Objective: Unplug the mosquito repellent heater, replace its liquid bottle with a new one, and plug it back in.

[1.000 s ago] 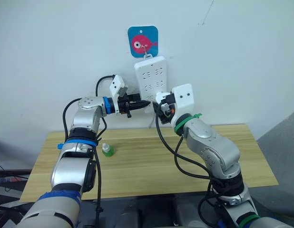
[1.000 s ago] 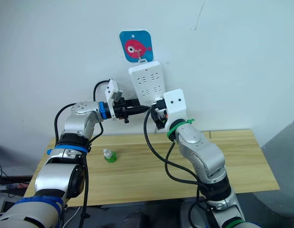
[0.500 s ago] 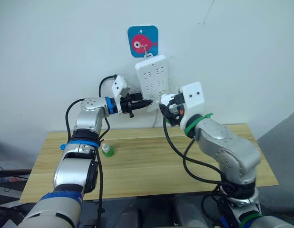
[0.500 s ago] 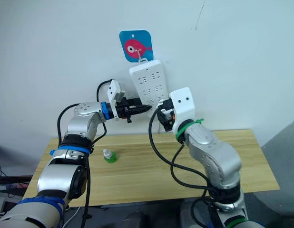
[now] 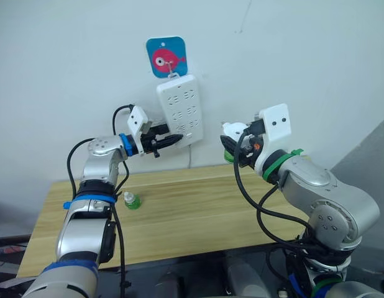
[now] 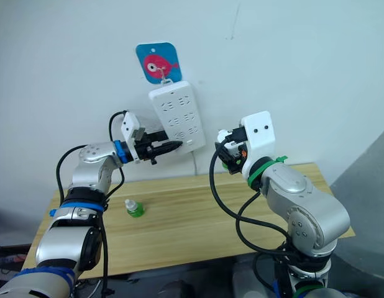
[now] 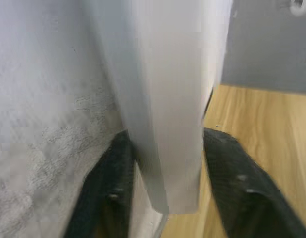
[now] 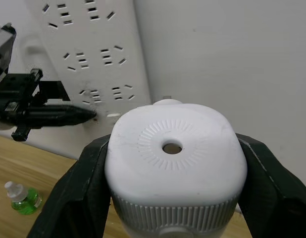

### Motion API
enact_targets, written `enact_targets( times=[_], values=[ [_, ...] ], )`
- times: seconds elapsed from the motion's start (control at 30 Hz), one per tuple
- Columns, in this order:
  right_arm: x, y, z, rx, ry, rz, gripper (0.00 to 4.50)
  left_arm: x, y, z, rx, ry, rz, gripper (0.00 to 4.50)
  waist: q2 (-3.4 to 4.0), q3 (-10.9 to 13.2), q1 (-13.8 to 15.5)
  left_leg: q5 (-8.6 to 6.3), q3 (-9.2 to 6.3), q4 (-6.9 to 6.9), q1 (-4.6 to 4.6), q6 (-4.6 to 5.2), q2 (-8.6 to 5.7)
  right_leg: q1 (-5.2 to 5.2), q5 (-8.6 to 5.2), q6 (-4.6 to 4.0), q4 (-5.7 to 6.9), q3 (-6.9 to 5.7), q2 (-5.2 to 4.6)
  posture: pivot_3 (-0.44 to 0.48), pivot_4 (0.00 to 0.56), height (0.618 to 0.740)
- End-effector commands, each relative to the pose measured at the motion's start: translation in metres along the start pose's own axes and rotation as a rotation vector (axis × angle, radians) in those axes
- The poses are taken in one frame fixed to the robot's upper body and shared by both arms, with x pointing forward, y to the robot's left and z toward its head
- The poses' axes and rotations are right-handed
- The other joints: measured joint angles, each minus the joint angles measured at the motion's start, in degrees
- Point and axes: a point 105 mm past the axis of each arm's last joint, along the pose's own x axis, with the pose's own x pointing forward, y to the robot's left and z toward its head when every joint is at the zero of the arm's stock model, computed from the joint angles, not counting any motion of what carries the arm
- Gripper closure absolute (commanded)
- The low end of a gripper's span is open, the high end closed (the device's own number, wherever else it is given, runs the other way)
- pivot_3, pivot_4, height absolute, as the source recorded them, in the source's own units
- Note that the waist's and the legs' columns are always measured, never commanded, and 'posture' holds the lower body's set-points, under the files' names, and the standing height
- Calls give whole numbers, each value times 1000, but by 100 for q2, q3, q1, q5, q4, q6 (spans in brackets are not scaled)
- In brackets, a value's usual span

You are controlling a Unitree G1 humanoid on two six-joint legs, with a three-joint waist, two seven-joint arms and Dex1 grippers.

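Note:
My right gripper is shut on the white mosquito repellent heater, held in the air to the right of the power strip and apart from it. The heater's round vent hole faces the right wrist camera. A bit of green, its liquid bottle, shows under the heater. My left gripper is opening at the strip's lower left edge; in the left wrist view the edge sits between both fingers. The new one, green with a whitish cap, stands on the table's left part.
The power strip hangs on the white wall from a blue hook plate with a pink fish. Below it is the wooden table. A white cable drops from the strip behind the table.
My right gripper has drawn the heater away from the power strip, to the right. The left gripper stays at the strip's edge. The camera has shifted.

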Motion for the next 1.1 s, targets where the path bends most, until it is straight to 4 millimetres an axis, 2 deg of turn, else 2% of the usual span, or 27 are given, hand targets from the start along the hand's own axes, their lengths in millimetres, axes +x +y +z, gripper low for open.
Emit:
enact_targets(
  times=[0.03,0.13,0.27,0.33,0.4,0.47,0.53,0.67,0.77,0.87,1.0,1.1],
  values=[
    [-8,-3,23,-3,-124,-30,1537,-24,9,13,142,-39,103,1011,1,1,-60,0,0,0,-1,0,0,-1,0,0,0,0,0,-225,143,730],
    [-10,-6,24,24,-147,-34,1537,-38,2,17,194,-75,149,115,2,1,-94,0,1,-1,-4,-1,1,-4,0,0,-1,4,-1,-219,141,730],
    [-13,-8,27,71,-180,-24,1537,-56,-25,27,317,-128,169,92,3,1,-95,0,1,-1,-4,-3,1,-2,0,0,-3,6,-2,-209,140,730],
    [-14,-10,29,106,-199,-21,1537,-59,-40,35,341,-158,167,92,4,2,-86,-1,5,-5,-4,-3,1,-3,0,0,-4,9,-3,-199,138,730],
    [-15,-11,30,146,-220,-14,1537,-56,-57,42,335,-189,137,92,5,3,-71,-1,5,-5,-4,-4,1,-3,0,0,-4,9,-3,-188,137,730],
    [-15,-8,34,202,-252,20,1537,-43,-87,52,314,-246,38,92,8,4,-45,-1,5,-5,-3,-4,1,-1,0,0,-4,7,-3,-182,134,730],
    [-14,-3,37,254,-277,56,1537,-31,-107,63,269,-297,-22,92,9,5,-4,-1,7,-5,0,-4,1,3,0,0,-4,8,-3,-181,133,730],
    [-14,5,41,325,-312,98,1537,-8,-125,78,175,-369,-64,92,11,6,44,0,17,-3,14,-3,0,12,0,1,-3,13,0,-187,130,730],
    [-13,8,44,391,-334,109,1537,11,-129,88,137,-424,-63,92,10,6,57,0,16,-1,17,-3,0,17,-1,1,-2,11,3,-198,126,730],
    [-11,8,46,469,-358,100,1537,33,-117,94,108,-464,-5,92,14,3,53,1,19,-1,17,-3,0,16,-1,1,-2,15,8,-212,121,730],
    [-11,5,47,520,-373,86,1537,45,-112,101,91,-493,17,92,17,2,-1,1,20,-1,16,-2,1,16,-1,1,-2,18,14,-219,120,730],
    [-11,7,48,560,-382,97,1537,51,-115,100,74,-496,-8,92,19,1,-86,1,20,-4,12,-1,3,14,-1,1,-3,19,13,-228,118,730]
  ],
)
